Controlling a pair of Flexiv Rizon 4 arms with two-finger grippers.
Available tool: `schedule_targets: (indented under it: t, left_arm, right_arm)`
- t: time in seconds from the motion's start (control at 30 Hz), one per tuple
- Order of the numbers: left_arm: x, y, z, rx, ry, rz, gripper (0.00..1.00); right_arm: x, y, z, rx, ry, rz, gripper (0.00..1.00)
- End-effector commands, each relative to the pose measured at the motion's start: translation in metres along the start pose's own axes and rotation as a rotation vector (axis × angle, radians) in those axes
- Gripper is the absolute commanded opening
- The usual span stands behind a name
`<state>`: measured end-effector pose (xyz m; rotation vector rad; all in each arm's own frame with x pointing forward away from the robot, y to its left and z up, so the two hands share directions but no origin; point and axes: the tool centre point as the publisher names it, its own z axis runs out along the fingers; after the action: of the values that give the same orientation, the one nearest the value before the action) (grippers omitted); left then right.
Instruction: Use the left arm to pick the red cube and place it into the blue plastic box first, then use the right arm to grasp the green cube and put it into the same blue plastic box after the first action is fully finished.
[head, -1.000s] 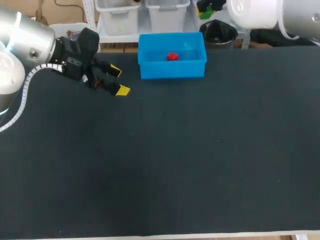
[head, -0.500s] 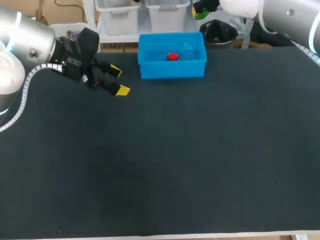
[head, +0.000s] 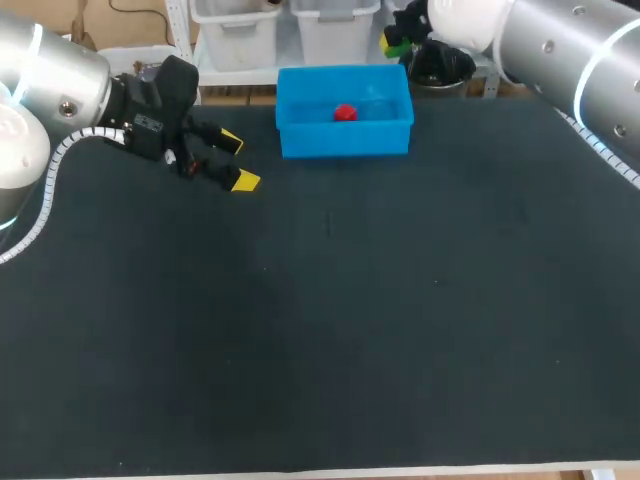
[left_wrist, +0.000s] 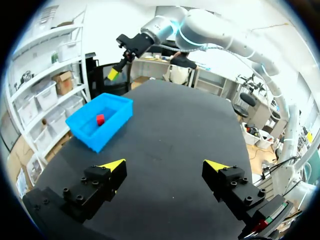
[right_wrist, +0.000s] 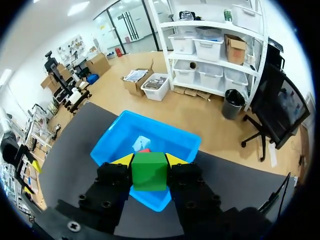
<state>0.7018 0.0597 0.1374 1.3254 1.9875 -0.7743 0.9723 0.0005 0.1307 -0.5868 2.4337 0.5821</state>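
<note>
The blue plastic box (head: 344, 124) stands at the table's far edge with the red cube (head: 345, 113) lying inside it. My right gripper (head: 392, 40) hangs high beyond the box's far right corner, shut on the green cube (head: 398, 44). In the right wrist view the green cube (right_wrist: 149, 171) sits clamped between the yellow tips, with the box (right_wrist: 120, 143) below and ahead and a sliver of the red cube (right_wrist: 145, 150) showing. My left gripper (head: 237, 161) rests open to the left of the box, nothing between its fingers. The left wrist view shows the box (left_wrist: 101, 125), the red cube (left_wrist: 100, 119), the left gripper (left_wrist: 165, 167) and the held green cube (left_wrist: 113, 74).
Dark table surface (head: 330, 320) stretches in front of the box. The table's far edge runs just behind the box.
The right arm has swung in from the far right toward the box, carrying the green cube. My left arm has kept still.
</note>
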Motion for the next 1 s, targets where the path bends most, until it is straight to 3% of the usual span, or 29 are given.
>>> schedule_targets:
  t: [0.03, 0.57, 0.6, 0.63, 0.67, 1.0]
  left_arm:
    - [0.0, 0.0, 0.0, -0.002, 0.003, -0.001, 1.0]
    - [0.0, 0.0, 0.0, -0.002, 0.003, -0.001, 1.0]
    - [0.0, 0.0, 0.0, -0.002, 0.003, -0.001, 1.0]
    - [0.0, 0.0, 0.0, -0.002, 0.003, -0.001, 1.0]
    - [0.0, 0.0, 0.0, -0.002, 0.003, -0.001, 1.0]
    - [0.0, 0.0, 0.0, -0.002, 0.003, -0.001, 1.0]
  right_arm:
    - [-0.023, -0.011, 0.034, -0.11, 0.151, -0.003, 0.0]
    - [-0.003, -0.002, 0.065, -0.128, 0.219, 0.014, 0.0]
    - [-0.002, -0.002, 0.065, -0.114, 0.224, 0.015, 0.07]
    - [-0.002, -0.002, 0.065, -0.114, 0.225, 0.017, 0.75]
    - [-0.001, -0.002, 0.064, -0.111, 0.224, 0.022, 1.0]
    - [-0.003, 0.002, 0.031, -0.075, 0.192, 0.048, 1.0]
